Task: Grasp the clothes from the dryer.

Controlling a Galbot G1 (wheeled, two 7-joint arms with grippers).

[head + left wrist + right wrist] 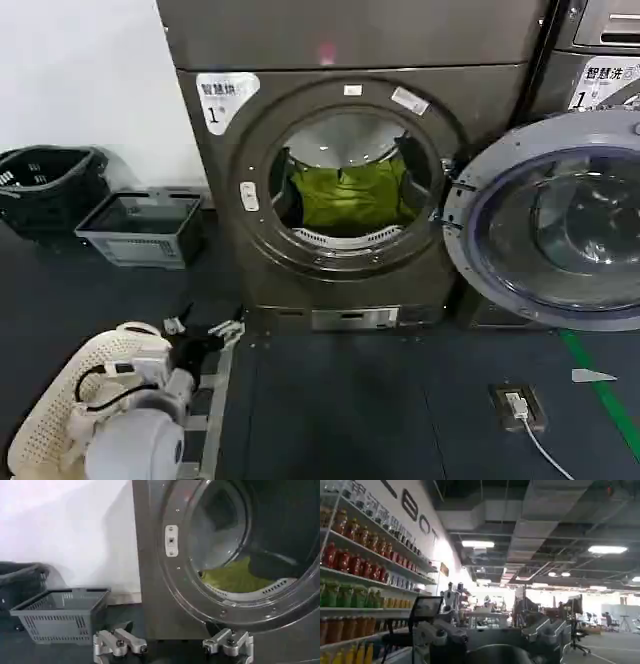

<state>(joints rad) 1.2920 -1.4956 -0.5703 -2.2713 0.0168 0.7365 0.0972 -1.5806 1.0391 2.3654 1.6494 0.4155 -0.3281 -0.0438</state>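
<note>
The clothes (352,195) are lying inside the drum of the dryer (350,150), low and toward the back, with their lower edge hiding behind the drum's lip; in the left wrist view only a strip of the clothes (232,577) is showing past the rim and a dark inner part of the drum. The door (555,220) is swinging wide open to the right, its far edge running out of the head view. The left gripper (205,335) is sitting low on the floor side, well short of the opening, its fingers (117,642) spreading apart with nothing between them. The right gripper (490,637) is pointing away into a room with shelves (365,565) of bottles, its jaws standing apart and empty. A grey basket (140,228) and a black basket (45,185) are standing left of the dryer by the wall, and a white basket (60,420) is partly hiding under the left arm.
</note>
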